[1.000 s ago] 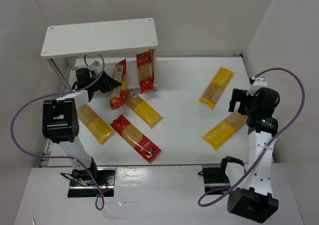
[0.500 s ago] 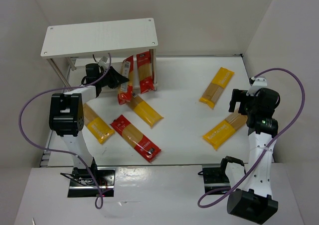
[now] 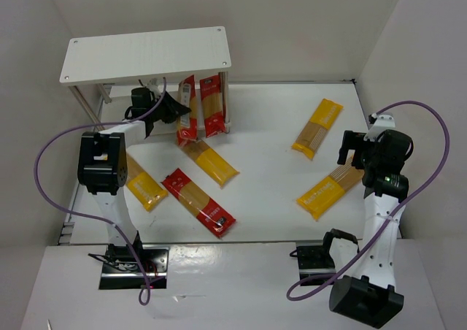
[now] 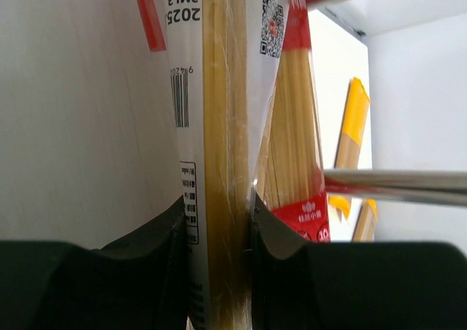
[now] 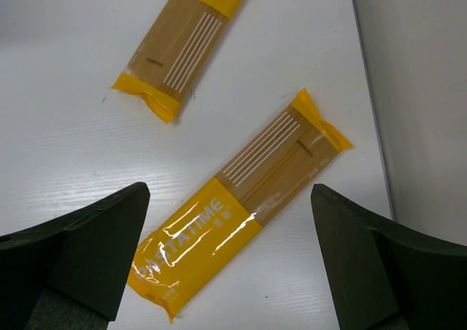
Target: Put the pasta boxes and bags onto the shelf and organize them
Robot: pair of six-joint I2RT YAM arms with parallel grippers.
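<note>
Two red packets stand on end beneath the top board of the shelf (image 3: 146, 52). The standing red packet (image 3: 213, 107) leans by the right-hand leg, and the left gripper (image 3: 172, 111) is clenched on the held red packet (image 3: 187, 111) just beside it. In the wrist view the black fingers (image 4: 139, 257) pinch that packet across its narrow width, and its neighbour stands close to it on the far side. Whether its lower end is already resting on the surface is hidden, so the judgement is to lower it gently until it seats. It should then be nudged flush against its neighbour and held upright so neither one topples. The jaws are best opened slowly and drawn straight back, clear of the leg. The right gripper (image 3: 350, 149) hangs with its jaws spread wide and holds nothing, above a yellow packet (image 5: 241, 213) lying flat on the table (image 5: 66, 140)
</note>
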